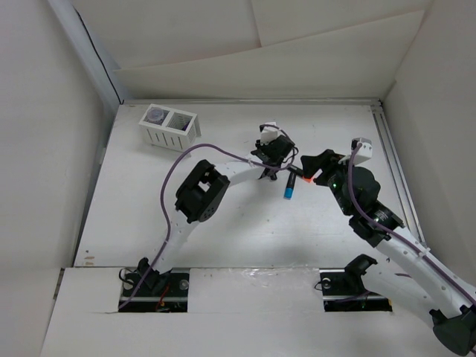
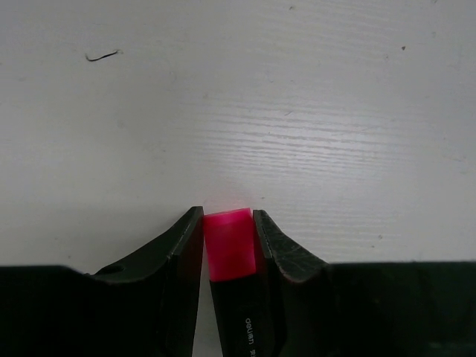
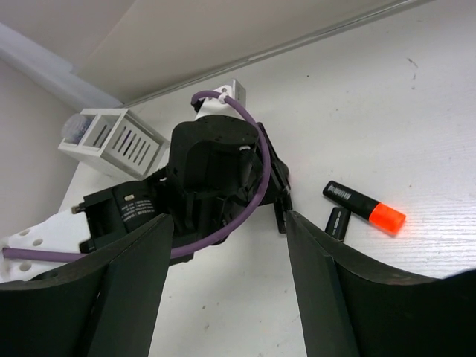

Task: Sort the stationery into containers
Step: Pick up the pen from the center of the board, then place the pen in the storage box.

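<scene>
Left wrist view: a pink-ended marker (image 2: 229,249) is clamped between the fingers of the left gripper (image 2: 227,213), over the table (image 2: 297,111). The right gripper (image 3: 228,216) is spread wide (nothing held), and an orange-ended marker (image 3: 366,210) is seen lying beyond it, well apart from the white box (image 3: 111,141).

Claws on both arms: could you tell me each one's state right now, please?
Left claw: shut on the pink-ended marker.
Right claw: open, empty.
</scene>
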Action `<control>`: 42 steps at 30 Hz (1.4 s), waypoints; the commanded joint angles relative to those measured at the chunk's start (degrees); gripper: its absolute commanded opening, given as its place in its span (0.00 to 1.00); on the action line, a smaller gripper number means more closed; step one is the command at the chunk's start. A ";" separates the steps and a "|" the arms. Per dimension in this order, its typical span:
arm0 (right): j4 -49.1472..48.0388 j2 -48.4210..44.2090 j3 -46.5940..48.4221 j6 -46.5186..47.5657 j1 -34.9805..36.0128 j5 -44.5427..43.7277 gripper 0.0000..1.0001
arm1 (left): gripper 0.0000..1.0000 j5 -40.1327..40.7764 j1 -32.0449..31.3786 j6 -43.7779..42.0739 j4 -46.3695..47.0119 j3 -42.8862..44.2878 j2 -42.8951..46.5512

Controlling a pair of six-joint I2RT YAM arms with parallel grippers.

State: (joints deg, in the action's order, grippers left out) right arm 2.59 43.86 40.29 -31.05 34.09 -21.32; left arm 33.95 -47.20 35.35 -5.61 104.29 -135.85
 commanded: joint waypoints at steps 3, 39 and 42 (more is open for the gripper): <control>-3.38 -0.17 -0.22 0.46 -0.42 0.49 0.68 | 0.00 2.86 -0.09 -3.00 0.24 -5.49 8.57; -3.38 -0.61 -0.22 0.46 -0.42 2.16 0.70 | 0.00 -0.29 34.01 -8.37 -3.36 -1.38 25.90; -3.38 -0.09 -0.22 0.46 -0.42 2.69 0.70 | 0.00 3.12 35.86 -10.91 -3.89 1.96 23.63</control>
State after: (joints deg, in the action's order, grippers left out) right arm 2.13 44.12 40.29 -31.05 34.09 -19.64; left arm 34.85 -11.11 27.38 -8.05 102.52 -110.93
